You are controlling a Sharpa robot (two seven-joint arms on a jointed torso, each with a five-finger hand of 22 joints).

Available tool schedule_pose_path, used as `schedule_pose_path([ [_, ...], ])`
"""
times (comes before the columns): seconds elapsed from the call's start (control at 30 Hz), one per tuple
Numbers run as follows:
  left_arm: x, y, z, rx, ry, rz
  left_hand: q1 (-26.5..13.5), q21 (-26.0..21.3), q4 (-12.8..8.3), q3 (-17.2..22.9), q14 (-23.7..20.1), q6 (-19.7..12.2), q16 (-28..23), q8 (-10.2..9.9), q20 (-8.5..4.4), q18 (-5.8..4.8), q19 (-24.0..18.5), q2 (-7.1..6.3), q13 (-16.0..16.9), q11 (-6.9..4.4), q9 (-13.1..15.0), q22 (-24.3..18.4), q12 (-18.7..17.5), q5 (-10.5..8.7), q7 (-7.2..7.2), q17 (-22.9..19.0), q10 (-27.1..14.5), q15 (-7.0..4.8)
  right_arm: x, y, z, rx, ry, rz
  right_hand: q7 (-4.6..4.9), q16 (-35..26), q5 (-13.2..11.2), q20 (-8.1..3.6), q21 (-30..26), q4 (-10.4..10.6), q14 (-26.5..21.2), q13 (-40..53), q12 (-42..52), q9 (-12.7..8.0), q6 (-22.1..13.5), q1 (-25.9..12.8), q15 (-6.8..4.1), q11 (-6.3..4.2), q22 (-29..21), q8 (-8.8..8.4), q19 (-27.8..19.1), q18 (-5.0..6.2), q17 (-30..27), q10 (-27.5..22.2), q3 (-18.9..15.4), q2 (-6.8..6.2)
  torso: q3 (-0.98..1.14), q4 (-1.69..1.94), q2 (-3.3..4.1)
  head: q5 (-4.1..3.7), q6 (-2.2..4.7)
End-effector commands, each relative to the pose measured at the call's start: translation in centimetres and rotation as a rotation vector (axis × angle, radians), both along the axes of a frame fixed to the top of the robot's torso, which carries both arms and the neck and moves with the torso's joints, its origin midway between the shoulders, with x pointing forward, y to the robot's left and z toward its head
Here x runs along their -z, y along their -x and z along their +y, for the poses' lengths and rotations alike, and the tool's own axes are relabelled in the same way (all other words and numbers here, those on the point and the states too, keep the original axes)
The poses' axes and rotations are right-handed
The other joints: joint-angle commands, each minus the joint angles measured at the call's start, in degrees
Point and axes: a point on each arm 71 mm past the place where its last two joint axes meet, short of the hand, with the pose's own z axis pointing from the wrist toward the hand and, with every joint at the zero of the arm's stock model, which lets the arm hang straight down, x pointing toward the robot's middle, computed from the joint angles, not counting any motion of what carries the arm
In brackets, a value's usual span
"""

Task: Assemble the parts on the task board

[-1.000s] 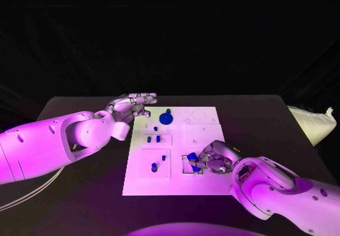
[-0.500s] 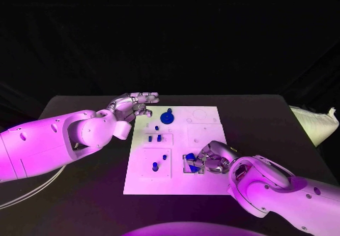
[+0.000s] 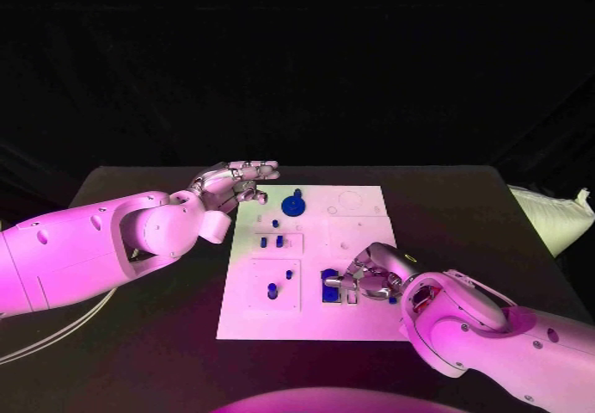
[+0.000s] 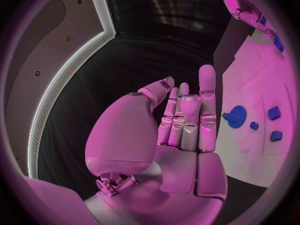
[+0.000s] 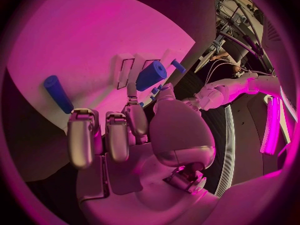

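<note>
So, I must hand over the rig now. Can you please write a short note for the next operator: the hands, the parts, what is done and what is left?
Left hand: open, holds nothing, fingers apart, raised beside the far left corner of the task board.
Right hand: fingers curled on a blue part at the near right of the board.
Other parts: blue gear at the far side; small blue pegs mid-left; another peg near left.
Done: cannot tell which parts are fully seated.
Left: seat the part at the right hand, then check the rest.

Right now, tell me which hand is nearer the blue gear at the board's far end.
Left. The left hand hovers open just beside the blue gear, off the task board's far left corner. The right hand is at the near end, fingers on other parts.
</note>
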Motion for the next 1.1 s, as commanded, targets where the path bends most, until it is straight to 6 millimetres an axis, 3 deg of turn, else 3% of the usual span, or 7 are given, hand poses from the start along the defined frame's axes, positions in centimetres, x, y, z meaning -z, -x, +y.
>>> schedule_pose_path([
  [0.03, -0.2, 0.0, -0.1, 0.007, 0.011, -0.015, -0.6, -0.4, 0.0, -0.4, -0.4, -0.4, 0.0, 0.4, 0.17, 1.09, -0.1, 0.02, 0.0, -0.01, 0.0, -0.1, 0.2, 0.00, -0.04, 0.1, -0.3, 0.12, -0.4, 0.1, 0.2, -0.004, -0.001, -0.051, 0.22, -0.1, 0.2, 0.00, 0.0, -0.1, 5.3, 1.4, -0.1, 0.2, -0.3, 0.0, 0.29, -0.08, 5.7, -0.40, 2.4, -0.71, 11.1, -0.1, 0.8, -0.23, 0.05, -0.06, -0.03, 0.02, -0.01],
  [0.13, -0.2, 0.0, -0.1, 0.008, 0.012, -0.015, -0.6, -0.4, 0.0, -0.4, -0.4, -0.4, 0.0, 0.4, 0.17, 1.09, -0.1, 0.02, 0.0, -0.01, 0.0, -0.1, 0.2, 0.00, -0.04, 0.1, -0.3, 0.12, -0.6, 0.2, 0.3, -0.007, -0.010, -0.061, 0.17, 0.0, 1.5, 0.01, 0.1, -0.3, 5.4, 1.6, 0.0, 0.5, -0.1, 1.3, 0.27, -0.12, 5.9, -0.47, 2.4, -0.74, 11.2, 0.1, 1.8, -0.02, 0.07, -0.05, -0.02, 0.03, -0.03],
  [0.27, -0.2, 0.0, -0.1, 0.008, 0.012, -0.015, -0.6, -0.4, 0.0, -0.4, -0.4, -0.4, 0.0, 0.4, 0.17, 1.09, -0.1, 0.02, 0.0, -0.01, 0.0, -0.1, 0.2, 0.00, -0.04, 0.1, -0.3, 0.12, -0.9, 0.5, 0.4, -0.026, -0.013, -0.076, 0.02, 0.1, 2.8, -0.10, 0.3, -2.4, 5.4, 1.9, 0.1, 1.1, 0.3, 7.3, 0.12, -0.26, 6.3, -0.52, 2.6, -0.83, 11.5, 0.4, 3.3, 0.37, 0.08, -0.08, -0.01, 0.04, -0.08],
  [0.43, -0.2, 0.1, -0.1, 0.009, 0.012, -0.014, -0.6, -0.4, 0.0, -0.4, -0.5, -0.4, -0.1, 0.4, 0.17, 1.09, -0.1, 0.04, 0.0, -0.01, 0.0, -0.1, 0.2, 0.00, -0.04, 0.0, -0.4, 0.12, -1.0, 0.7, 0.8, -0.057, 0.011, -0.096, 0.04, 0.2, 1.4, -0.14, 0.6, -5.9, 5.5, 1.9, -0.3, 1.5, 0.6, 12.8, 0.10, -0.29, 6.7, -0.57, 2.7, -0.93, 11.8, 0.4, 4.5, -0.51, 0.04, -0.06, 0.01, 0.08, -0.05],
  [0.6, -0.2, 0.0, -0.1, 0.011, 0.012, -0.013, -0.6, -0.4, 0.0, -0.4, -0.5, -0.4, -0.1, 0.4, 0.17, 1.09, -0.1, 0.04, 0.0, -0.01, 0.0, -0.1, 0.2, 0.00, -0.04, 0.0, -0.4, 0.12, -1.0, 0.6, 1.1, -0.072, 0.035, -0.103, 0.04, 0.4, 0.7, -0.13, 0.9, -6.5, 5.5, 1.8, -0.5, 1.7, 0.7, 13.7, 0.12, -0.29, 7.1, -0.55, 2.8, -1.02, 12.1, 0.4, 4.8, -0.55, -0.01, 0.10, -0.02, 0.05, -0.17],
  [1.1, -0.1, 0.1, -0.1, 0.012, 0.011, -0.011, -0.6, -0.4, 0.0, -0.4, -0.5, -0.4, -0.1, 0.4, 0.17, 1.09, -0.1, 0.04, 0.0, -0.01, 0.0, -0.1, 0.2, 0.00, -0.04, 0.0, -0.4, 0.12, 0.0, 0.2, 1.1, -0.094, 0.102, -0.079, -0.41, 0.8, 0.2, -0.30, 1.4, -7.8, 5.7, 1.9, -0.4, 2.3, 1.7, 15.2, -0.15, -0.68, 7.8, -0.08, 3.1, -1.19, 12.8, 0.9, 6.0, 0.56, 0.03, -0.07, -0.03, 0.26, -0.24],
])
